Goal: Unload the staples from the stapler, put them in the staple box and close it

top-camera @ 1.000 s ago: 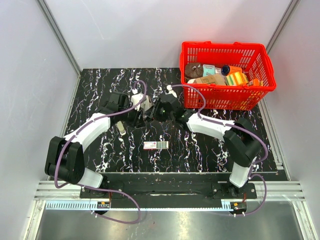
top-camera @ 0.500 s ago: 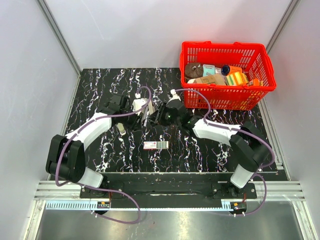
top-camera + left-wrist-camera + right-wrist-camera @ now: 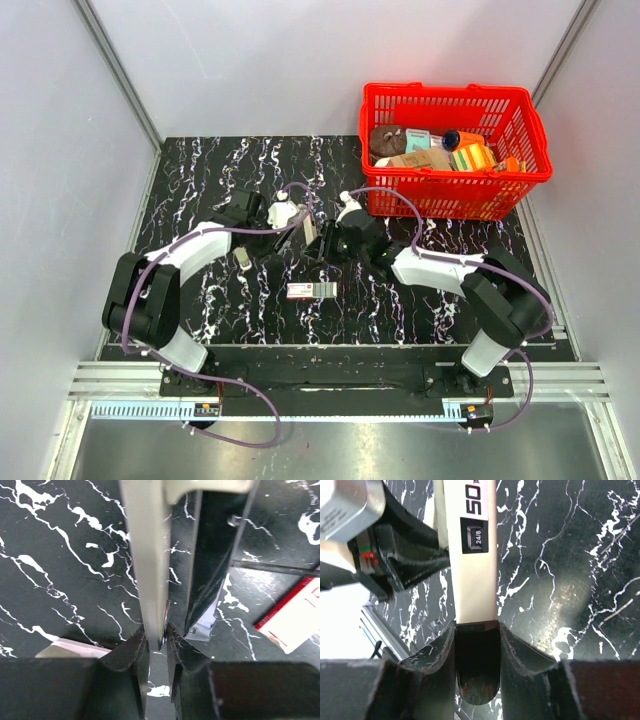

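The stapler [image 3: 311, 238] is held off the table between my two grippers at mid-table. My left gripper [image 3: 298, 231] is shut on its long pale cream arm [image 3: 147, 555], which stands apart from the black body [image 3: 212, 570] beside it. My right gripper [image 3: 326, 243] is shut on the stapler's black end [image 3: 476, 655]; its pale top with a "50 24/8" label [image 3: 472, 540] runs away from the fingers. In the wrist views the left gripper [image 3: 156, 635] and the right gripper [image 3: 476, 625] both clamp tightly. No staples show in the stapler.
A small red-and-white box [image 3: 311, 290] lies on the black marble table [image 3: 200, 180] just in front of the grippers and shows in the left wrist view [image 3: 295, 615]. A small pale metal piece [image 3: 243, 258] lies left of it. A red basket [image 3: 520, 175] of goods stands at back right.
The right gripper, still holding the stapler, has moved a little to the right and toward the near edge. The box has not moved.
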`<action>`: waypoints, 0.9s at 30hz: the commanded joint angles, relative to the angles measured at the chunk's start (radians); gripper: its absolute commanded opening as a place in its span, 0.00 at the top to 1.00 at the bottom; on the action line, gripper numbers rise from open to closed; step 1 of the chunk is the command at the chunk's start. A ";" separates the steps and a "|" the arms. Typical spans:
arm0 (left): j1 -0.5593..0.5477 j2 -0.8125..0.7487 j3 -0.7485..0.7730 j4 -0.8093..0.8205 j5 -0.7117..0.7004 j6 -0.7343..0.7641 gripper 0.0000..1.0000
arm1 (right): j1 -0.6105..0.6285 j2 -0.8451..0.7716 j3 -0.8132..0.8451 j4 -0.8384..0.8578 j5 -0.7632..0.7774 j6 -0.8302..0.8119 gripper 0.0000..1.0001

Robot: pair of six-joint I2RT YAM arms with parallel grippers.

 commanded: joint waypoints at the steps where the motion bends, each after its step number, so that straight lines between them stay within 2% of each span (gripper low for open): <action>1: 0.002 0.014 0.079 0.181 -0.121 0.077 1.00 | 0.000 -0.055 -0.047 -0.044 -0.052 -0.098 1.00; 19: -0.028 0.065 0.064 0.403 -0.311 0.195 1.00 | -0.003 -0.128 -0.108 -0.121 -0.053 -0.201 1.00; 27: -0.100 0.062 -0.036 0.547 -0.404 0.335 1.00 | -0.003 -0.153 -0.161 -0.127 -0.058 -0.210 1.00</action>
